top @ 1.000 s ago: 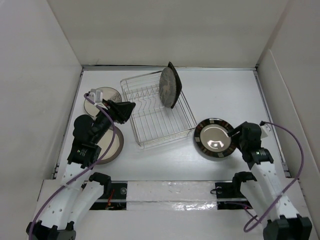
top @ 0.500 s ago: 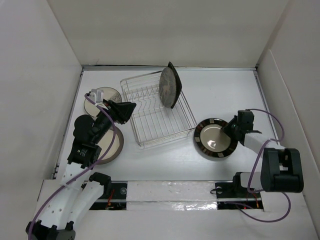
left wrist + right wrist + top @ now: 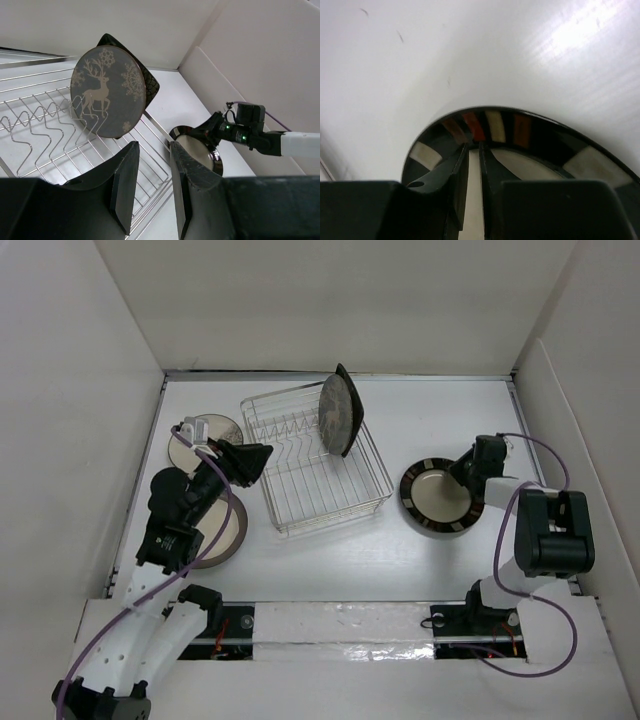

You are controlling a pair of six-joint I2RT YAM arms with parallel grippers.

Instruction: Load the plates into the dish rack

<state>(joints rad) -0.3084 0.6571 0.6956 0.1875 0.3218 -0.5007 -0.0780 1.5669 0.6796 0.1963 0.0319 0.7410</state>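
Observation:
The dish rack (image 3: 318,478) sits mid-table. A round grey reindeer plate (image 3: 331,412) stands upright in it against the square dark plate (image 3: 350,418); both show in the left wrist view, round (image 3: 107,90) and square (image 3: 149,85). A striped dark-rimmed plate (image 3: 437,500) lies flat right of the rack. My right gripper (image 3: 468,476) is low over its right side, fingers almost together with nothing between them, tips over the plate's well (image 3: 473,146). My left gripper (image 3: 252,460) is open and empty at the rack's left edge (image 3: 154,147). Two round plates lie at left: one (image 3: 224,428), one (image 3: 226,534) partly under my left arm.
White walls close in the table on the left, back and right. The right arm's purple cable (image 3: 535,455) loops near the right wall. The rack's wire dividers (image 3: 35,125) stand empty in front of the two loaded plates.
My right arm has swung out and folded back, its gripper reaching over the striped plate from the right. The striped plate has slid a little toward the back. The left arm has barely moved.

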